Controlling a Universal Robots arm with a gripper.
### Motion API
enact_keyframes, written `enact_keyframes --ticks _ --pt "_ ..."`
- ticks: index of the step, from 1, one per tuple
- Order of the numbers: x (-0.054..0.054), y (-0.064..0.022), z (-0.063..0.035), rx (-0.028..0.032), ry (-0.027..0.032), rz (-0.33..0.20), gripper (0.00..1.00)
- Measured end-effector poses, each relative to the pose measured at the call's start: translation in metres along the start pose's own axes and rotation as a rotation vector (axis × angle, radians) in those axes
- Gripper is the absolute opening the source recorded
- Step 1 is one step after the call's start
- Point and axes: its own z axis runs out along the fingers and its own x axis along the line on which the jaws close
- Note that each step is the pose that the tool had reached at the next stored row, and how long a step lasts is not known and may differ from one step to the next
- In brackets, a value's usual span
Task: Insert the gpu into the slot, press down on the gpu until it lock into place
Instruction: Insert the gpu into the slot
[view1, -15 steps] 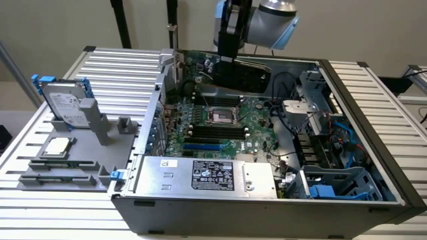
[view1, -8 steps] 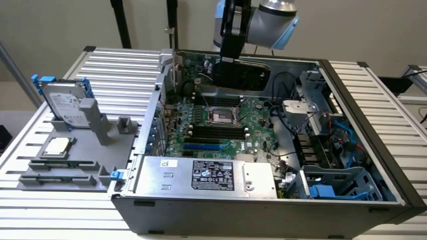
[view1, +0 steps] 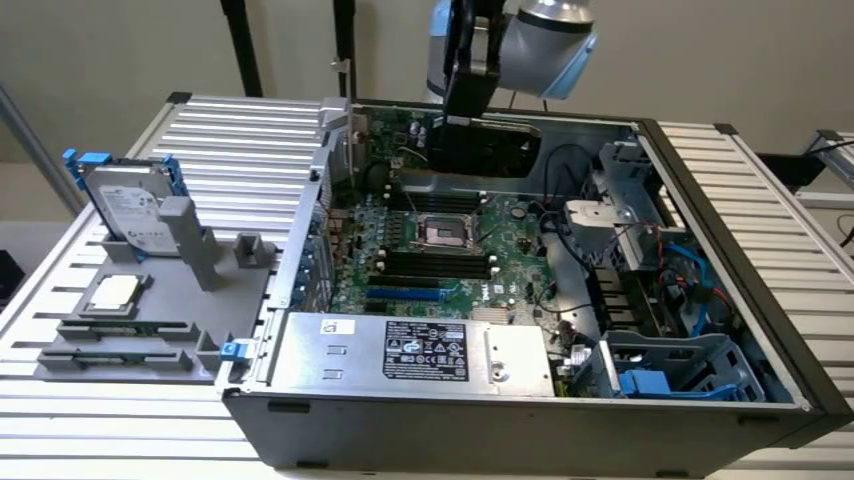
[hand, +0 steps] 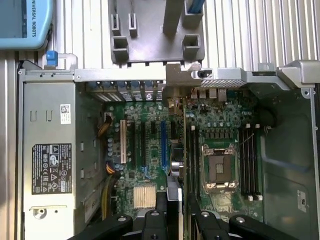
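Open computer case (view1: 534, 420) lying on the slatted surface (view1: 747, 170), with the card carried above the board. The end effector (hand: 176, 212) hangs over the motherboard (view1: 507, 225), with one of its fingers (hand: 155, 222) to each face of the gpu (view1: 487, 148). You see the gpu as a flat black rectangle directly beneath the end effector in the exterior view, and edge-on from the wrist. Read this as a grip on the card: nothing else appears to support it, and its lower edge looks clear of the board.

The slot (hand: 163, 145), the bright-blue strip, lies bare on the motherboard toward the case's near edge, just behind the silver labelled power supply (view1: 414, 350). It runs parallel to the black memory strips (view1: 427, 265), which lie between it and the square processor socket (view1: 441, 232).

Progress, as you may judge it:
- **Done:** the card is in hand, and its long edge runs the same way as the slot.
- **Left:** both named steps are open. No part of the card sits in the blue strip, and no pressing has taken place.
- **Position:** you can tell from these views that the card hangs to one side of the slot, not exactly over it.

A grey holder (view1: 174, 300) on the surface, at the exterior view's left, carries a hard drive (view1: 127, 205) and other spare parts. None of them bears on this step.
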Motion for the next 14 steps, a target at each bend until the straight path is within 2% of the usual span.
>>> enact_keyframes --ticks 14 --pt "-0.001 -0.0019 0.0251 -0.0004 0.0001 -0.01 0.26"
